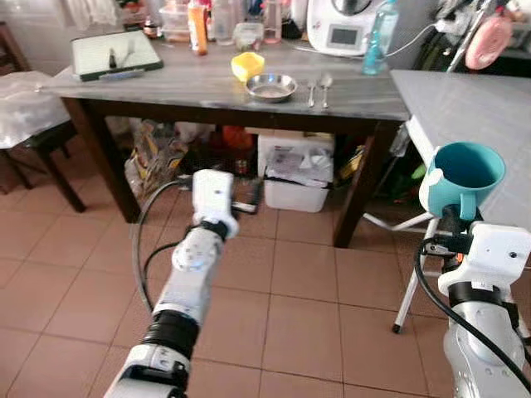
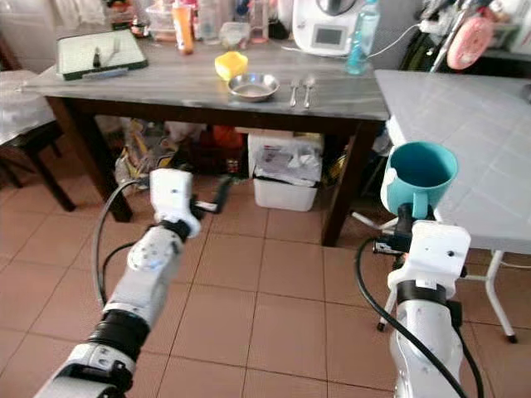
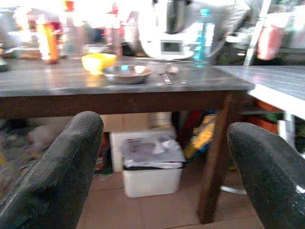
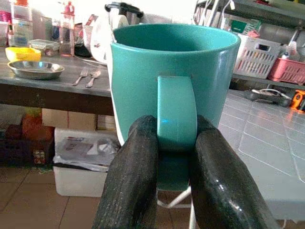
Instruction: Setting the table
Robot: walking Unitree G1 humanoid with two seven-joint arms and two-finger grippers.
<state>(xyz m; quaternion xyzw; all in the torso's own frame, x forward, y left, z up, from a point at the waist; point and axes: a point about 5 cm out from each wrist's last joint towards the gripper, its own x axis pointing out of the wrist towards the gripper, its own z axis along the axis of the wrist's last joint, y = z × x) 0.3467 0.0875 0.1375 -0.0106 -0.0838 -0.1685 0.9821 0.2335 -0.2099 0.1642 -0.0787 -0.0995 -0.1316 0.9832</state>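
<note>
Right wrist view shows my right claw (image 4: pixel 174 164) clamped on the handle of the teal mug (image 4: pixel 174 76), upright for carrying to the counter (image 1: pixel 207 83) beside the steel plate (image 1: pixel 271 86), while my left claw (image 3: pixel 164 157) is wide, empty.

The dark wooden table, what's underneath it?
Under the dark wooden table sit a white bin with a crumpled bag in it, cardboard boxes behind it, and bags to its left. What lies further back is shadowed.
</note>
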